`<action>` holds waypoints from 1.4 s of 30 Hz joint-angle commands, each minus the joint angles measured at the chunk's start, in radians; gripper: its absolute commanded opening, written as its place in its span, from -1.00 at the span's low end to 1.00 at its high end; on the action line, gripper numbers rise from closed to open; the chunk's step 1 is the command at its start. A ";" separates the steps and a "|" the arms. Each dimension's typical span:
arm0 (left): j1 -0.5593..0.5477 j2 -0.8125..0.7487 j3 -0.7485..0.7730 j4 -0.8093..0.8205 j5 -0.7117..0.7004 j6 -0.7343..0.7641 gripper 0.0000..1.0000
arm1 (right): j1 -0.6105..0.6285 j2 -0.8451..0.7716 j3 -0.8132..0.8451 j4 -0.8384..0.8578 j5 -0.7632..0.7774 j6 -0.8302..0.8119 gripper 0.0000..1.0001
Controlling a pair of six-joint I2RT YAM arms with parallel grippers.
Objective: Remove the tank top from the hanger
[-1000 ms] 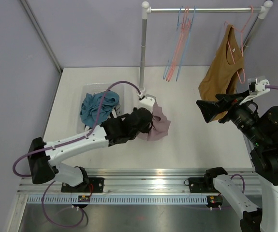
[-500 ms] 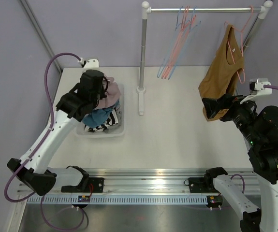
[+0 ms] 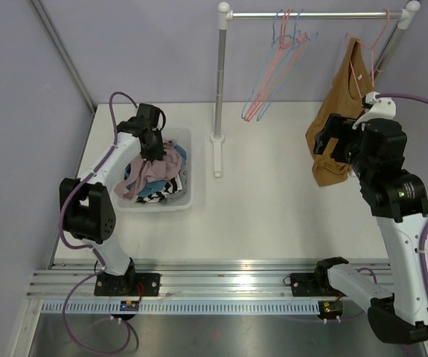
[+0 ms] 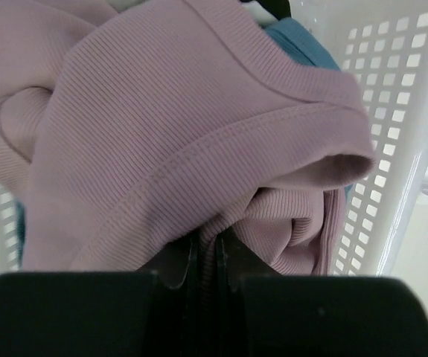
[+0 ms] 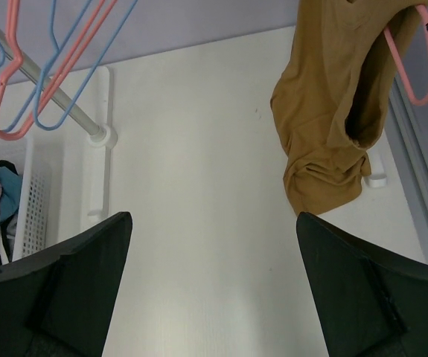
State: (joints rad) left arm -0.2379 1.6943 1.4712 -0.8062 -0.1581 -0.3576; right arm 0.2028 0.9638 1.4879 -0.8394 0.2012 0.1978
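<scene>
A brown tank top (image 3: pixel 339 111) hangs on a pink hanger (image 3: pixel 361 71) at the right end of the rack; the right wrist view shows the top (image 5: pixel 333 97) and the hanger (image 5: pixel 416 63) at upper right. My right gripper (image 3: pixel 325 143) is open and empty, just in front of the top's lower half, its jaws spread wide (image 5: pixel 214 223) over bare table. My left gripper (image 3: pixel 152 145) is shut on a fold of a mauve ribbed garment (image 4: pixel 161 126), held over the white basket (image 3: pixel 187 197).
The rack's rail (image 3: pixel 310 14) rests on a white pole (image 3: pixel 219 82) with a base on the table. Several empty pink and blue hangers (image 3: pixel 273 74) hang mid-rail. The basket (image 4: pixel 400 111) holds blue and patterned clothes under the mauve garment (image 3: pixel 154 169).
My left arm carried the mauve garment from the table's middle to the basket at the far left. My right gripper sank and moved toward the tank top.
</scene>
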 commanded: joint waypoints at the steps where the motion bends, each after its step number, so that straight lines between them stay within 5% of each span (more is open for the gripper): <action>1: 0.041 0.071 -0.015 0.033 0.152 -0.044 -0.91 | -0.003 -0.008 0.020 0.048 0.041 0.011 0.99; 7: 0.051 0.126 -0.014 0.035 0.233 -0.049 -0.86 | -0.003 0.104 0.175 0.023 -0.003 0.005 0.99; 9: 0.057 0.117 -0.006 0.022 0.235 -0.046 -0.68 | -0.003 0.156 0.239 0.019 -0.034 0.002 0.99; 11: 0.063 0.090 0.020 -0.002 0.217 -0.040 -0.40 | -0.003 0.200 0.329 -0.012 -0.040 -0.009 0.99; 12: 0.063 0.075 0.032 -0.031 0.197 -0.028 -0.02 | -0.005 0.241 0.359 -0.026 -0.034 -0.017 0.99; 15: 0.064 -0.026 0.073 -0.060 0.129 -0.011 0.65 | -0.008 0.294 0.428 -0.026 0.068 -0.049 0.99; 18: 0.066 -0.140 0.096 -0.060 0.144 0.011 0.98 | -0.055 0.340 0.468 -0.006 0.141 -0.084 0.99; 22: 0.063 -0.286 0.083 -0.027 0.247 0.028 0.98 | -0.193 0.435 0.560 -0.041 -0.014 -0.069 0.99; 31: -0.037 -0.683 -0.184 0.110 0.322 0.039 0.98 | -0.363 0.690 0.822 -0.076 -0.061 -0.192 0.99; 38: -0.041 -0.860 -0.411 0.191 0.342 0.075 0.98 | -0.471 0.864 0.923 -0.072 -0.357 -0.268 0.99; 42: -0.043 -0.959 -0.497 0.231 0.341 0.086 0.98 | -0.494 0.940 0.966 -0.057 -0.460 -0.284 0.79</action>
State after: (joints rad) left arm -0.2768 0.7963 1.0122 -0.6777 0.1555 -0.3042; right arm -0.2844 1.8732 2.3909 -0.9249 -0.1051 -0.0479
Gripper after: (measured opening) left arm 0.987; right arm 0.916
